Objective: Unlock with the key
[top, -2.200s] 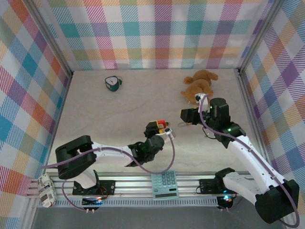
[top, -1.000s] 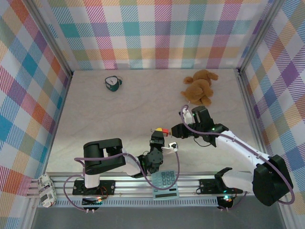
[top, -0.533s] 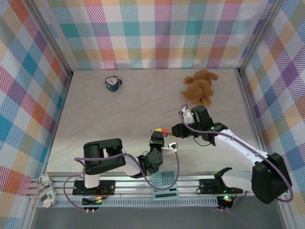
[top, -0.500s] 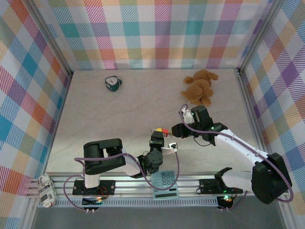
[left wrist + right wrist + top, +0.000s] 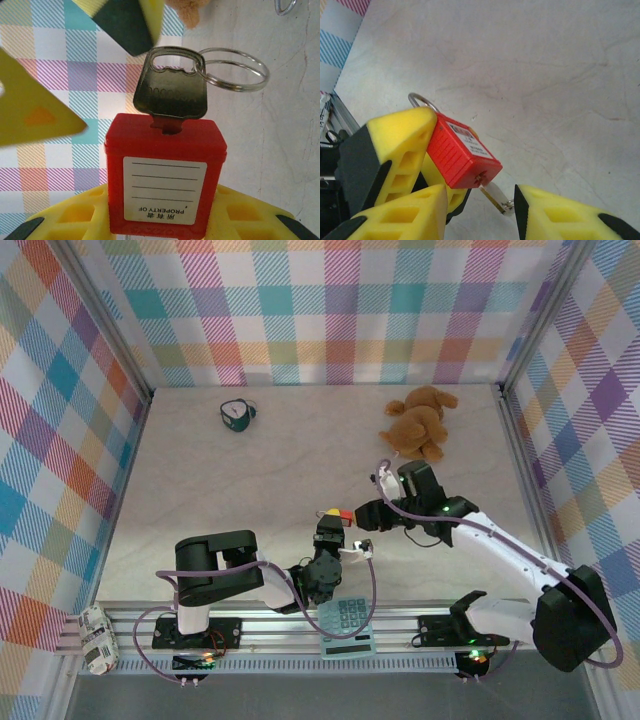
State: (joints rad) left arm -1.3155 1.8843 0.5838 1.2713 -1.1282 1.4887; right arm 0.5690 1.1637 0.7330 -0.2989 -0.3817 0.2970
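Note:
A red square padlock [image 5: 165,180] is held upright by my left gripper [image 5: 165,227], whose yellow fingers [image 5: 65,220] are shut on its body. The key [image 5: 170,97], with a wire ring [image 5: 232,70], sticks out of the keyhole in the padlock's end. In the right wrist view the key [image 5: 495,192] lies between my right gripper's [image 5: 482,210] spread fingers [image 5: 570,215]. The ring end is close to one pad and a gap shows on the other side. From above, the padlock [image 5: 343,514] sits between the left gripper [image 5: 330,525] and the right gripper [image 5: 365,513].
A brown teddy bear [image 5: 420,425] lies at the back right. A small teal object [image 5: 236,414] is at the back left. A calculator [image 5: 346,625] rests on the front rail. The padlock's silver shackle [image 5: 420,100] pokes out behind the left fingers.
The right gripper's fingers have closed a little around the key, and its wrist has moved down and across. The left arm and the padlock have moved a little too.

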